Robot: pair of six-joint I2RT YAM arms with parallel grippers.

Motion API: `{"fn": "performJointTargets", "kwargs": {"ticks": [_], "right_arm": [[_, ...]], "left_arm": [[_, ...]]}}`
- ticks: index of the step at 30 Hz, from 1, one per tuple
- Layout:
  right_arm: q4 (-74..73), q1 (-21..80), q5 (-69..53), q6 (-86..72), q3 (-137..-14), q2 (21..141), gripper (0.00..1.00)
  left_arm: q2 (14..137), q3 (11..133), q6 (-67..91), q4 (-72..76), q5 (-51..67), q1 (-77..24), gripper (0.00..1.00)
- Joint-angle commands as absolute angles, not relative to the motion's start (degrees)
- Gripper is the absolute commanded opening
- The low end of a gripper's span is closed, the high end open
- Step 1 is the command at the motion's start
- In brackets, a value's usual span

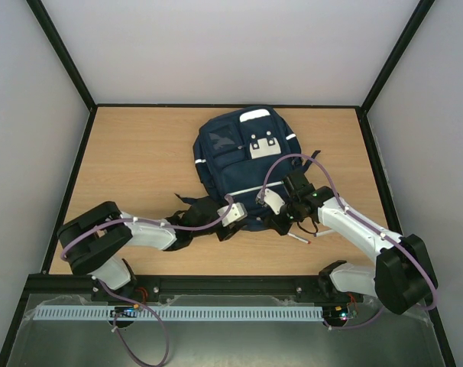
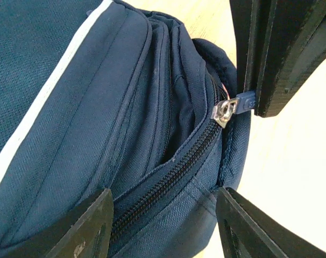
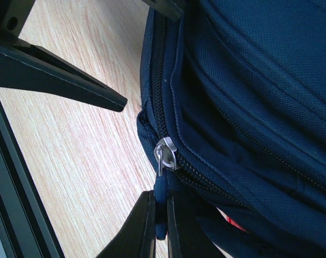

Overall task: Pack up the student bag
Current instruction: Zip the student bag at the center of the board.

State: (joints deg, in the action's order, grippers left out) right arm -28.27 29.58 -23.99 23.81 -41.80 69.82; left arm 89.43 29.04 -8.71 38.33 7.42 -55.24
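Note:
The navy student bag [image 1: 243, 160] lies flat in the middle of the table, its white patches toward the far side. My right gripper [image 1: 280, 220] is at the bag's near edge, shut on the blue zipper pull [image 3: 161, 201] just below the silver slider [image 3: 166, 152]. The zipper is partly open; something red [image 3: 233, 221] shows inside. My left gripper [image 1: 245, 222] is open, its fingers [image 2: 82, 228] straddling the bag's zippered edge [image 2: 168, 183] close beside the right one. The pull [image 2: 245, 100] and the slider [image 2: 225, 112] also show in the left wrist view.
A white pen with a red tip [image 1: 299, 239] lies on the table just in front of the bag, near my right arm. Dark straps [image 1: 193, 208] spread from the bag's near left corner. Walls enclose the table on three sides.

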Motion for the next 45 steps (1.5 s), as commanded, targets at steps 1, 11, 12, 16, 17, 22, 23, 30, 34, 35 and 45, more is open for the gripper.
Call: {"fn": "performJointTargets", "kwargs": {"ticks": [1,11,12,16,17,22,23,30,34,35,45], "right_arm": [[-30.03,29.44,-27.3,24.61,-41.74,69.64,0.01],[-29.88,29.2,-27.12,24.44,-41.86,70.06,0.01],[-29.82,29.12,-27.12,24.43,-41.84,70.05,0.01],[-29.77,28.85,-27.17,24.43,-41.84,70.29,0.01],[-29.79,28.79,-27.04,24.43,-41.84,70.45,0.01],[-29.28,28.2,-22.19,25.67,-41.22,70.49,0.01],[-29.31,28.02,-20.63,26.05,-41.06,70.68,0.01],[-32.83,24.08,-15.38,28.91,-41.3,73.02,0.01],[-34.06,20.89,-13.45,29.26,-42.15,73.72,0.01],[-34.17,20.28,-12.92,29.34,-42.38,73.8,0.01],[-31.72,13.83,-6.96,28.96,-44.12,77.51,0.01]], "left_arm": [[91.13,31.29,-11.66,45.07,11.17,-54.86,0.55],[94.2,34.42,-15.21,41.22,16.31,-55.46,0.47],[94.35,34.29,-15.19,41.29,16.3,-55.46,0.46],[94.83,34.28,-15.19,40.34,16.31,-55.46,0.4],[94.79,34.28,-15.2,40.0,16.2,-55.47,0.37],[93.05,34.23,-14.67,37.59,15.77,-55.46,0.17],[92.48,34.09,-14.46,37.12,15.61,-55.46,0.14],[89.09,31.57,-13.27,36.24,15.14,-55.52,0.05],[86.84,29.96,-12.47,36.08,14.41,-55.55,0.05],[86.23,29.6,-12.21,35.98,14.15,-55.55,0.05],[80.94,26.91,-9.13,33.78,11.14,-55.8,0.05]]}}
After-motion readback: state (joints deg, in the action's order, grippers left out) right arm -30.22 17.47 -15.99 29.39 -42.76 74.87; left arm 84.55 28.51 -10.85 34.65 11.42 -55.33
